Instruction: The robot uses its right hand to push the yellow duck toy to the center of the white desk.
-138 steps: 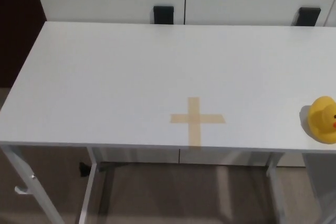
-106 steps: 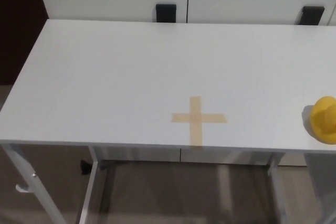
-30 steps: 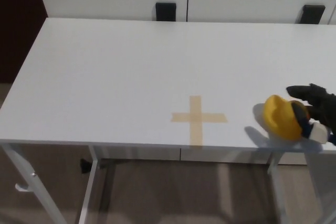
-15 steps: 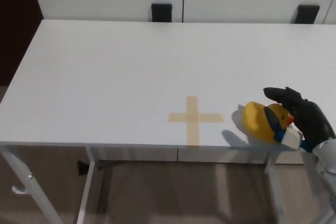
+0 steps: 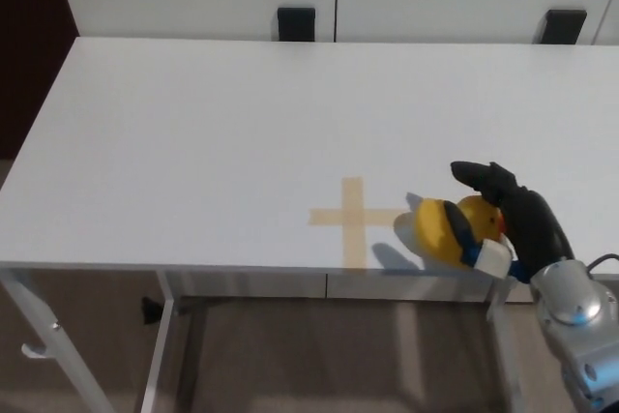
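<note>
Yellow duck toy has slid left along the white desk, now tipped just right of the tape cross. My right hand, fingers spread, presses its right side; nearly centred, I'd say.

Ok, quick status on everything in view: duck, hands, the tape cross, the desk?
yellow duck toy: tipped over, just right of the cross, touching its right arm
right hand: against the duck's right side, holding nothing
left hand: not in view
tape cross: uncovered, flat on the desk
white desk: otherwise bare
</note>
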You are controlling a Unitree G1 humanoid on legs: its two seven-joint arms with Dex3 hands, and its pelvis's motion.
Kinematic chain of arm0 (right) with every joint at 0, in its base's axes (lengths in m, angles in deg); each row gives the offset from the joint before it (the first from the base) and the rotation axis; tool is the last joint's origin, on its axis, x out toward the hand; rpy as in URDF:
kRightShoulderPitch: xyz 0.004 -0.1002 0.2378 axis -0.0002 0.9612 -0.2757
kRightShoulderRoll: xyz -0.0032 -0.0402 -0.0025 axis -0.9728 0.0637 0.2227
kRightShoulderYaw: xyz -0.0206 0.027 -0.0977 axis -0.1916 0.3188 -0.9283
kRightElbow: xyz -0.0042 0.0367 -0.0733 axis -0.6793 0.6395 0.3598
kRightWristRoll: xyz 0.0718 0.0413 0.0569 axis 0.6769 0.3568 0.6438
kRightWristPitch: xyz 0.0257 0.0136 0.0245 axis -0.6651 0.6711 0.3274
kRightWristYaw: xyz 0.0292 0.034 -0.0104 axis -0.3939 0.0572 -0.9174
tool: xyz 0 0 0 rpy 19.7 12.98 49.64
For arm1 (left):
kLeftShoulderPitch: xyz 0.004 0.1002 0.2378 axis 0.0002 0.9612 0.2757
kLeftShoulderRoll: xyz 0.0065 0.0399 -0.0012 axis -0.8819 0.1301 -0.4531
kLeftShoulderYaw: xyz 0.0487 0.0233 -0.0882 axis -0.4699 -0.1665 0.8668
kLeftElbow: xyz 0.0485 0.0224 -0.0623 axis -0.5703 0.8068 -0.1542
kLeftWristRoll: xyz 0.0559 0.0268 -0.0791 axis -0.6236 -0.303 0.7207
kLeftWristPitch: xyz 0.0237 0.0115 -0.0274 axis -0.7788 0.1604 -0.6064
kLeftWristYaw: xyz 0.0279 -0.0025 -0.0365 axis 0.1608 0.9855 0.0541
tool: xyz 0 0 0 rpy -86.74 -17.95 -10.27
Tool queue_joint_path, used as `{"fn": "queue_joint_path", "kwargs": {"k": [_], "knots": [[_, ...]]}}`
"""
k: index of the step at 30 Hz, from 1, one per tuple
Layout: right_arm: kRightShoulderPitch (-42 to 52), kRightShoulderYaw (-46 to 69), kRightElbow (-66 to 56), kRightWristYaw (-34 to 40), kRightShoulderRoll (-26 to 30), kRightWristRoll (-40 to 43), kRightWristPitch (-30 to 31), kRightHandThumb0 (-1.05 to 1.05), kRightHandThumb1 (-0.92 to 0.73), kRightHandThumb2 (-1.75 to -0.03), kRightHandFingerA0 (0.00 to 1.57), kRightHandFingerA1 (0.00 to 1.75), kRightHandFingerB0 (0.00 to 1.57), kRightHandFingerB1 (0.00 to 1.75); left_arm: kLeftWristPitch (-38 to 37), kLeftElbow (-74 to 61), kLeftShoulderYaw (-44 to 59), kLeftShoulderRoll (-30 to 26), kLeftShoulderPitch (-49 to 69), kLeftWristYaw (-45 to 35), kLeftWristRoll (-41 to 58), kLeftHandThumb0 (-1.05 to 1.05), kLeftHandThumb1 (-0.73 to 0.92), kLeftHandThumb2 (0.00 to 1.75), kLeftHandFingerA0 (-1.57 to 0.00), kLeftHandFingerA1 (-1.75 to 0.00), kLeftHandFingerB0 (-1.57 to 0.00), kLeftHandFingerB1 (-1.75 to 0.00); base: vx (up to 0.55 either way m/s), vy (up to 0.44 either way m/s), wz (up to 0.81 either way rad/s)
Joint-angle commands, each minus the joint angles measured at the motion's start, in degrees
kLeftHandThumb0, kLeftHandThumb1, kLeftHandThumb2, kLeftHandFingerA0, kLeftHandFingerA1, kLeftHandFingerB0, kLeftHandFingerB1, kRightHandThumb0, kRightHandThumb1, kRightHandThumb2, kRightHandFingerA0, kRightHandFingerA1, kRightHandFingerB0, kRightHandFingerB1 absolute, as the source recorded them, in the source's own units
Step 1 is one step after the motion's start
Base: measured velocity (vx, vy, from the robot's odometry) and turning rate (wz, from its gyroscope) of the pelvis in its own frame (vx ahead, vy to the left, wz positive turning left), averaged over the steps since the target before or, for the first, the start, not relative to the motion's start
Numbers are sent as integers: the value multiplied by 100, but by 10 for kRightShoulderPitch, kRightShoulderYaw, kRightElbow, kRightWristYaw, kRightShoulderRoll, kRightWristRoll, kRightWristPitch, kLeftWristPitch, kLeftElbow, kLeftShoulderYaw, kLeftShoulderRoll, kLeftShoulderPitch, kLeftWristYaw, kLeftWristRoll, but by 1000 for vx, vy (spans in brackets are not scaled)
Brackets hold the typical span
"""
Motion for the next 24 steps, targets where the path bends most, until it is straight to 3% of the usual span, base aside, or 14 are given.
{"fn": "queue_joint_path", "kwargs": {"k": [1,2,4,5,7,8,10,11,12,13,15,19,20,24], "knots": [[-8,-18,26,23,-34,-16,17,-85,-92,-73,7,51,15,40,-22,-1,4,1,3,4,4,-17,67,68,-86,-76,-85,-63,0,0,0],[-10,-18,25,26,-39,-16,20,-37,-50,-112,3,54,0,50,-22,-2,3,1,4,5,3,-18,67,68,-87,-74,-86,-62,0,0,0],[-12,-19,24,30,-46,-15,24,-37,-50,-112,3,54,0,50,-22,-3,1,1,4,7,0,-18,67,68,-87,-74,-86,-62,0,0,0],[-12,-21,22,33,-47,-18,26,-82,-92,-75,0,43,11,35,-20,-2,2,2,3,7,1,-17,67,64,-87,-72,-84,-60,0,0,0],[-12,-25,20,36,-49,-23,28,-82,-92,-75,0,43,11,35,-16,-1,3,3,1,8,2,-17,67,64,-87,-72,-84,-60,0,0,0],[-14,-27,27,42,-50,-27,22,-84,-79,-117,0,30,12,39,-18,-1,1,3,2,7,0,-17,68,69,-87,-74,-83,-62,0,0,0],[-16,-28,31,46,-50,-29,17,-84,-79,-117,0,30,12,39,-21,-1,0,3,2,6,-1,-17,68,69,-87,-74,-83,-62,0,0,0],[-23,-34,41,67,-53,-43,20,-87,-90,-87,0,0,4,27,-20,-1,-3,2,1,6,-4,-18,69,66,-88,-71,-82,-59,0,0,0],[-28,-39,48,82,-55,-53,23,-87,-90,-87,0,0,4,27,-19,-1,-5,2,0,7,-7,-18,69,66,-88,-71,-82,-59,0,0,0],[-40,-49,56,102,-59,-70,35,-96,-85,-123,0,27,3,9,-23,-1,-4,2,2,7,-5,-18,67,68,-87,-75,-86,-63,0,0,0],[-46,-53,61,107,-60,-73,38,-94,-85,-125,0,30,0,10,-23,-1,-4,2,2,6,-4,-17,67,68,-88,-74,-85,-62,0,0,0],[-55,-56,68,115,-66,-75,40,-93,-83,-124,0,31,0,12,-24,1,-5,4,1,6,-5,-17,66,71,-88,-76,-86,-64,0,0,0],[-58,-57,66,117,-72,-74,42,-99,-76,-93,0,0,3,0,-24,1,-6,4,2,6,-5,-16,65,74,-90,-79,-85,-66,0,0,0],[-62,-59,61,121,-86,-74,44,-91,-92,-82,0,0,0,13,-26,1,-11,5,3,5,-9,-16,66,71,-89,-77,-86,-65,0,0,0]]}}
